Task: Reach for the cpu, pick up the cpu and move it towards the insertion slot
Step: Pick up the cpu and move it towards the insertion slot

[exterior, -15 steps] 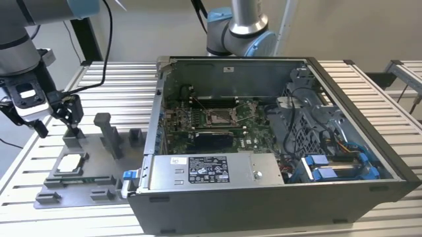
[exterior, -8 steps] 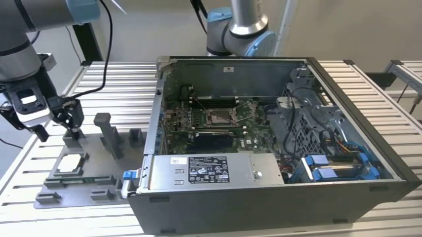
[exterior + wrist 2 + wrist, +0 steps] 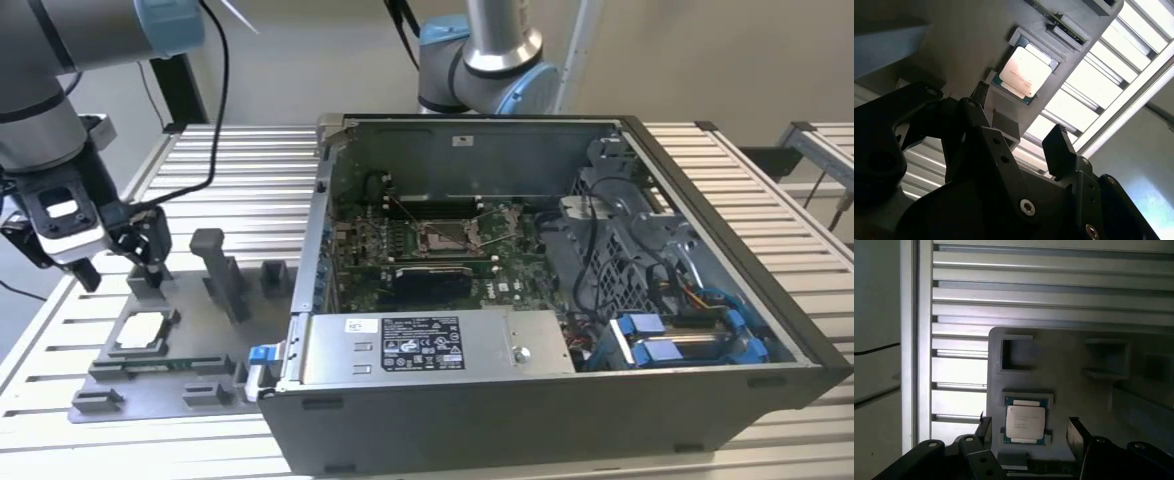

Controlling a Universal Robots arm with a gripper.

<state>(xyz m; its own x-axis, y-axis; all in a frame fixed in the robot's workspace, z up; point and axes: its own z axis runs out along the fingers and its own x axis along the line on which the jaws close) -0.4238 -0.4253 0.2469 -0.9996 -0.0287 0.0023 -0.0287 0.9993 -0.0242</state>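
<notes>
At the exterior view's left, the gripper [image 3: 118, 268] hangs over a grey fixture plate [image 3: 200, 350] that lies on the slatted metal table [image 3: 40, 350]. Its claw is apart and holds nothing. In the first wrist view we see one of the fingers [image 3: 1075, 435] on each side of the cpu [image 3: 1025, 422], but above it and not touching it.

The cpu [image 3: 144, 330] lies flat in a shallow square pocket near the left end of the plate, with its pale metal top facing up. Raised grey blocks stand just beside it.

We judge that this chip is light and stiff. Its smooth metal top and thin body make it a little slippery. Its underside, which is hidden, is probably delicate, so we would avoid pressing or tilting it. The best place to take hold seems to be two opposite side edges. There the pocket leaves little room, and the fingers must come down straight.

To the right, right beside the plate, stands the open computer case [image 3: 534, 400]. The insertion slot [image 3: 445, 237] is in the middle of its green board, a square socket with a shiny frame. The cpu is not yet lifted, so we judge the work to be at the reaching step.
</notes>
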